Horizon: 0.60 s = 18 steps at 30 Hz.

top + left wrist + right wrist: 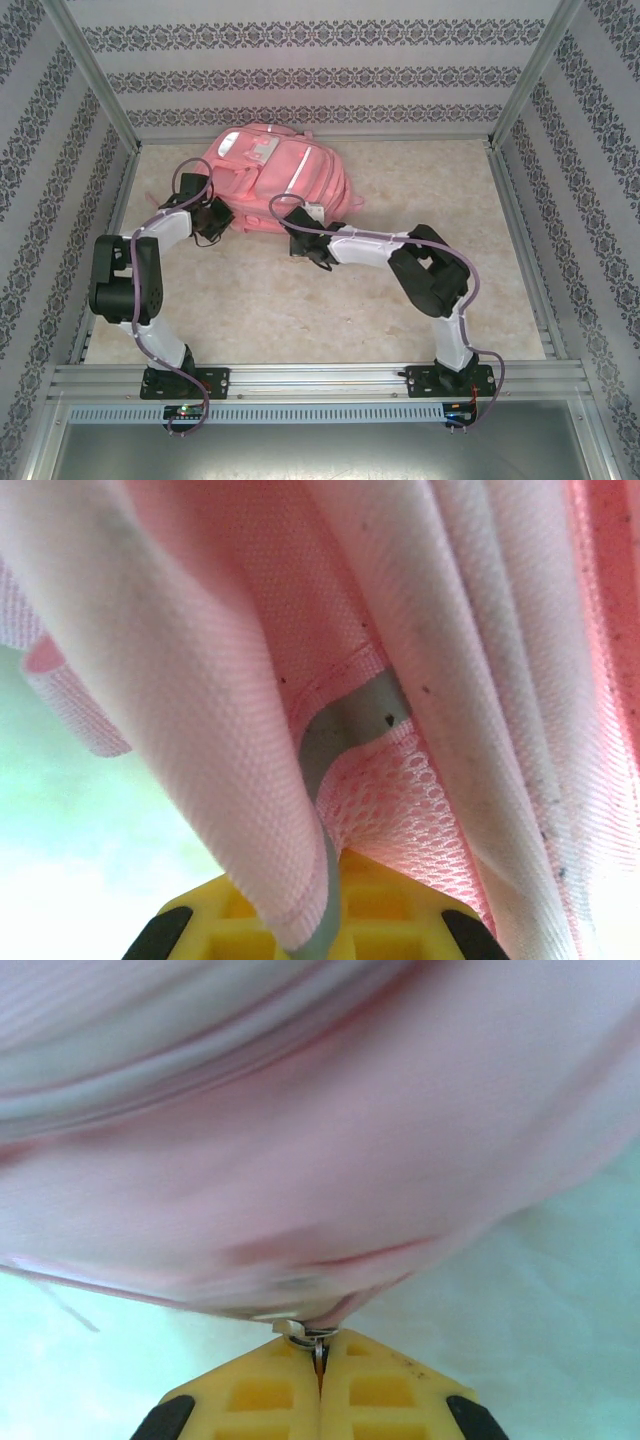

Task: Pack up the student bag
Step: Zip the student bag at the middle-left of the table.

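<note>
Student bag (pixel 270 175) lies on the table (pixel 300 310), touching both sets of fingers just ahead of them. Left fingers (pixel 390 920) clamp a fabric fold (pixel 250 810); right fingers (pixel 260 1395) pinch the zipper pull (pixel 300 1332). This looks like the zipper step; next calls for a steady pull along the track.

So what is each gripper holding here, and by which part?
Both hold the student bag. The left gripper pinches a fabric fold with grey trim; the right gripper is shut on its metal zipper pull.

The beige table (pixel 300 320) carries the student bag (pixel 275 170) near its far edge.
</note>
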Each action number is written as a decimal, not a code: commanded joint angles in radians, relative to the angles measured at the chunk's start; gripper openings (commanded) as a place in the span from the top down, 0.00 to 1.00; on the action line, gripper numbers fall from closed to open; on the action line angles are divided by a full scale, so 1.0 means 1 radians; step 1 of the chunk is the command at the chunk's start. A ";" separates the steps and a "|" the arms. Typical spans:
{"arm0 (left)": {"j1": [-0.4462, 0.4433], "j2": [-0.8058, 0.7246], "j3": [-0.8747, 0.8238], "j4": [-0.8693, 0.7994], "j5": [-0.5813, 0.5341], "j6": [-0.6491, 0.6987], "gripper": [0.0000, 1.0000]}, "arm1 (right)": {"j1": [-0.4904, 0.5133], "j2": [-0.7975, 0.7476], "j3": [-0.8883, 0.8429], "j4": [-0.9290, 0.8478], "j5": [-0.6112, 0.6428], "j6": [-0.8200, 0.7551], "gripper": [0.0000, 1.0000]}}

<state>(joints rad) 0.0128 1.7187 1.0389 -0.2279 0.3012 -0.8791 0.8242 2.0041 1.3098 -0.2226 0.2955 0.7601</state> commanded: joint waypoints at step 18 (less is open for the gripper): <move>0.154 -0.158 -0.052 -0.155 -0.014 0.001 0.58 | 0.077 -0.062 -0.008 -0.049 -0.198 -0.174 1.00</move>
<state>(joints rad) 0.1661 1.6524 1.0237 -0.3355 0.2859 -0.8471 0.8864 1.9129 1.2686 -0.2272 0.1593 0.5869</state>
